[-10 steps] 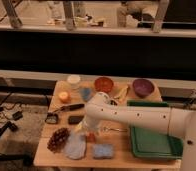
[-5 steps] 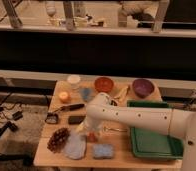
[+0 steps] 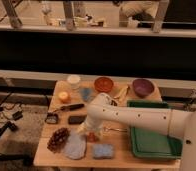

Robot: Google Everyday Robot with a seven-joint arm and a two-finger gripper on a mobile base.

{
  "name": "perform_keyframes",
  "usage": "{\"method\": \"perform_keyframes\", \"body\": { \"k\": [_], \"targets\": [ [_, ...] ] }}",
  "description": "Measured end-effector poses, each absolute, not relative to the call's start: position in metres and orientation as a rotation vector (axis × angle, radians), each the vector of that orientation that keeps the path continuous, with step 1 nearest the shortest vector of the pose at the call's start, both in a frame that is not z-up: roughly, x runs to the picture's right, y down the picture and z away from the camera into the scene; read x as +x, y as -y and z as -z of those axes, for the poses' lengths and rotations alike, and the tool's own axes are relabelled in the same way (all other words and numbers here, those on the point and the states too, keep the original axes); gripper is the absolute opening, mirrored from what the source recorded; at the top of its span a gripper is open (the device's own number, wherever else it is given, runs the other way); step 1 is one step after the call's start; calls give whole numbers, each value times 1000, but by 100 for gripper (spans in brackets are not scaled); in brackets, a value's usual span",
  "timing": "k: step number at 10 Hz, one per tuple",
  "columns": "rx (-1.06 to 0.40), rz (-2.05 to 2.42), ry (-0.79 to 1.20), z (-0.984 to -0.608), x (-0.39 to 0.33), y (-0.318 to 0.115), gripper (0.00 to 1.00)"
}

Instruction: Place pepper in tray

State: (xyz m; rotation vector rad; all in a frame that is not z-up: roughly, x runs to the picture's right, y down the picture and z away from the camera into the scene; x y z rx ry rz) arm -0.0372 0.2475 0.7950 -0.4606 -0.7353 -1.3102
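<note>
Gripper (image 3: 90, 132) is down low over the table (image 3: 119, 144), pointing straight down, about mid-width and toward the near side. Jaws stand spread wide, and I see nothing clamped between them. The pepper (image 3: 93, 137) lies on the wood right under the tips. I can't tell whether they touch it.

Room around the gripper:
- Right of it in view: a thin metal utensil on the wood, then the left rim of the green tray (image 3: 153, 132). The tray runs out to the table's right edge and its green floor is in plain view. My white arm (image 3: 136, 117) crosses over that rim.
- Nearer the front edge: a grey-blue pouch (image 3: 75, 146) and a blue sponge (image 3: 103, 150), both close to the gripper and tight to the table edge.
- Left of it: a brown pine-cone-like cluster (image 3: 58, 139).
- Just behind it: a black block (image 3: 77, 119). Further left sit a small black box (image 3: 52, 118) and a black-handled tool (image 3: 68, 107).
- Well behind, along the far edge: a white cup (image 3: 74, 80), an orange-red bowl (image 3: 103, 84) and a purple bowl (image 3: 142, 86). A round orange fruit (image 3: 64, 96) sits at far left.
</note>
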Motion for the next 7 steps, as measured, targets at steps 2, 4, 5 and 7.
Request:
{"method": "perform_keyframes", "body": {
  "k": [2,4,5,7],
  "targets": [
    [-462,1305,734,-796,-35,-248,70],
    [-464,1300,737,-798,-32,-248,59],
    [-464,1301,739,-799,-33,-249,59],
    [-468,1309,745,-800,-35,-251,59]
  ]
}}
